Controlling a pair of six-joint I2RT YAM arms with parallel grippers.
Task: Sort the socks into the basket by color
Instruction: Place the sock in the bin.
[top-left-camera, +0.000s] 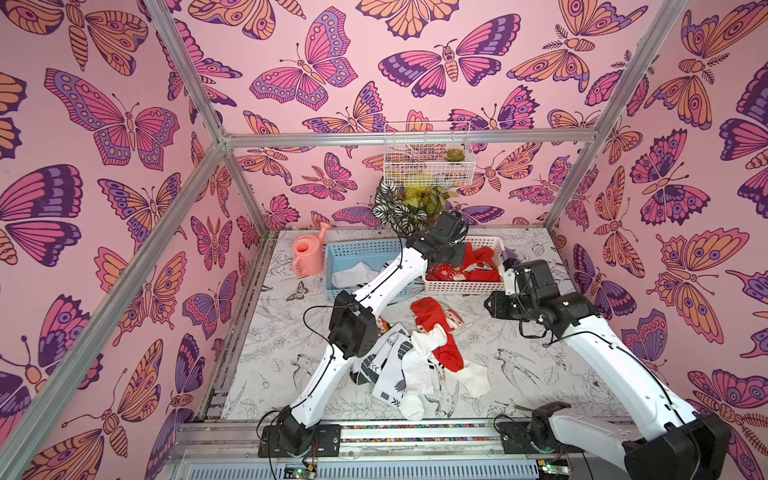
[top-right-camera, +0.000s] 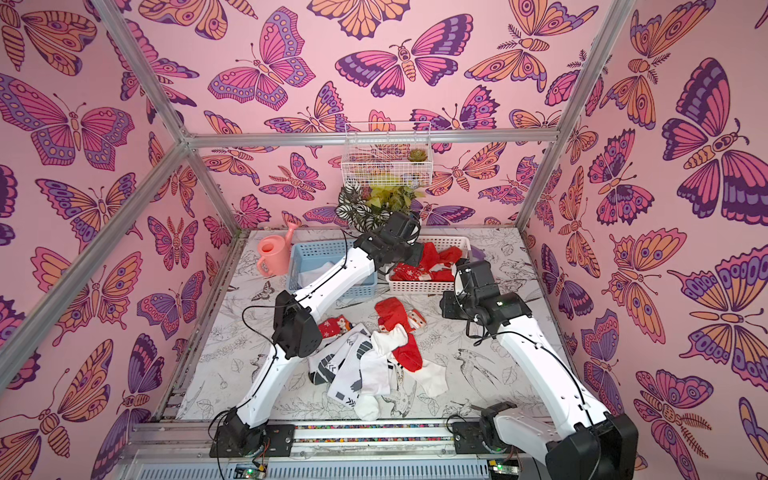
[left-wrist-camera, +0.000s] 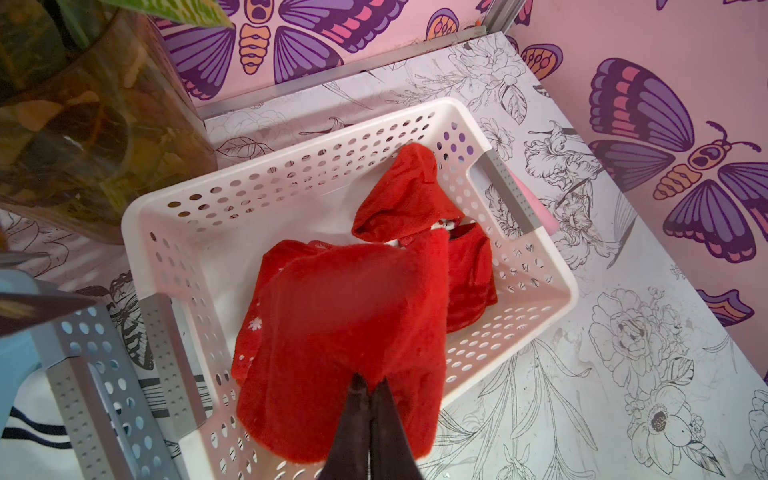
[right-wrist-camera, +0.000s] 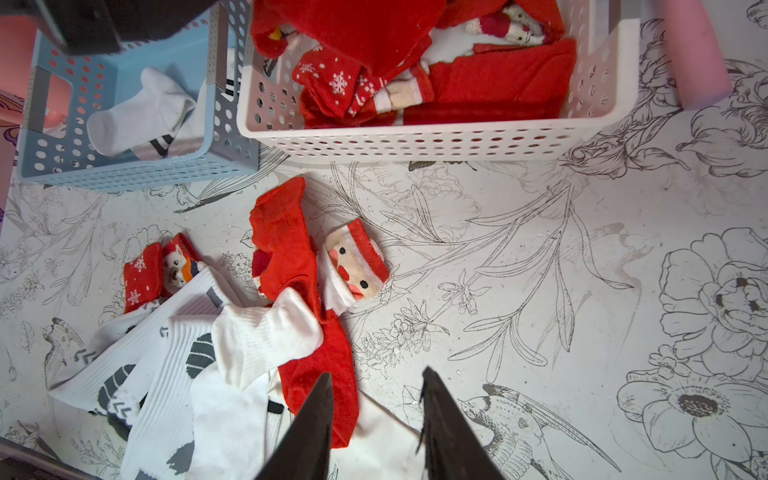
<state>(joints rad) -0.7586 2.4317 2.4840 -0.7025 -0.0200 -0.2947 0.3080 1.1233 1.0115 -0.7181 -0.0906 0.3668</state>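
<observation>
My left gripper (left-wrist-camera: 372, 384) is shut on a plain red sock (left-wrist-camera: 353, 311), which hangs over the white basket (left-wrist-camera: 291, 166). More red socks (right-wrist-camera: 490, 79) lie inside that basket (top-left-camera: 461, 286), some with snowflakes. The blue basket (top-left-camera: 357, 249) beside it holds white socks (right-wrist-camera: 137, 112) with black stripes. A mixed pile of socks (top-left-camera: 415, 357) lies mid-table: white ones with grey marks (right-wrist-camera: 166, 365), red ones (right-wrist-camera: 286, 249) and a Santa-faced one (right-wrist-camera: 357, 266). My right gripper (right-wrist-camera: 376, 380) hovers open and empty above the pile's right edge.
A pink watering can (top-left-camera: 307, 253) stands left of the blue basket. A potted plant (top-left-camera: 411, 203) in a glass pot (left-wrist-camera: 104, 124) sits behind the baskets, close to my left wrist. A wire basket (top-left-camera: 428, 158) hangs on the back wall. A pink object (right-wrist-camera: 698, 54) lies beside the white basket.
</observation>
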